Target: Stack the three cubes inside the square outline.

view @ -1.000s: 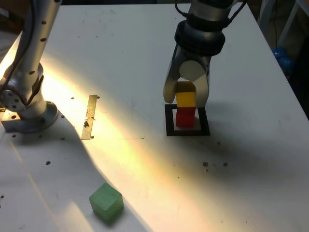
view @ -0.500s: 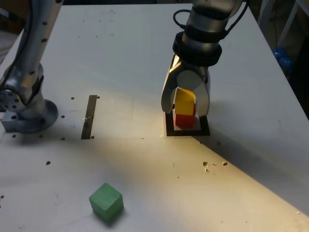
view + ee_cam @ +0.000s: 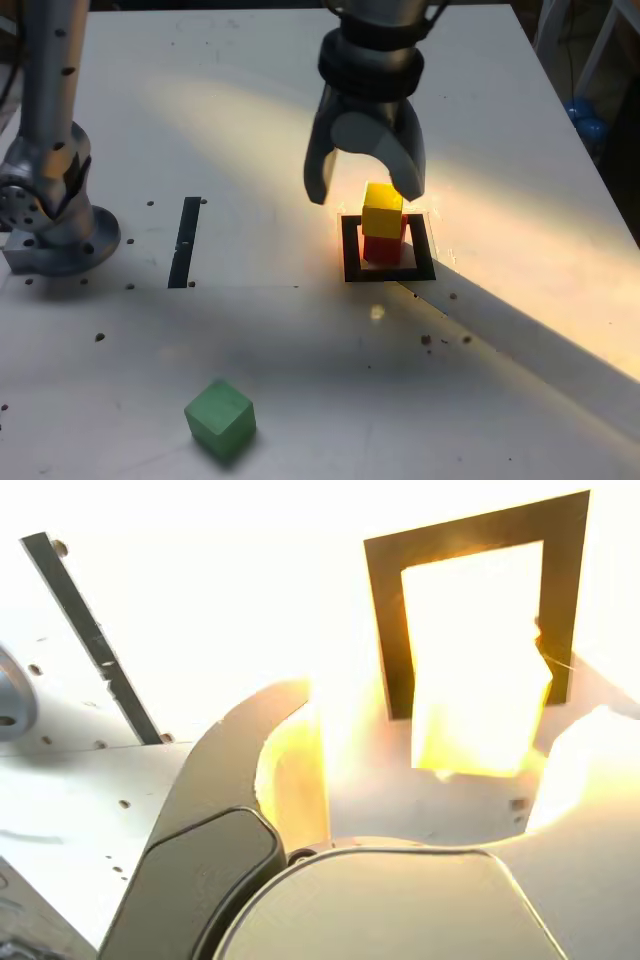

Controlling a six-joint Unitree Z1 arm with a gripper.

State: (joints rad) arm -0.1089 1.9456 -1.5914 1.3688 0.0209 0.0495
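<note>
Green is the colour to watch: the light green cube (image 3: 220,419) sits alone on the white table (image 3: 520,400), well away from the gripper (image 3: 364,188), off toward the near edge and the exterior view's left. It lies turned, one corner aimed at the camera, so the jaws would likely need a wrist twist to square up on it. Right now those jaws stand spread and empty, poised just above the yellow cube (image 3: 383,209), which rests on the red cube (image 3: 381,248) inside the square outline (image 3: 350,262), directly beneath the gripper. Only the top of the red block is hidden under the yellow. The wrist view is washed out by glare: only the outline (image 3: 385,630) and the metal strip (image 3: 92,635) read clearly.
</note>
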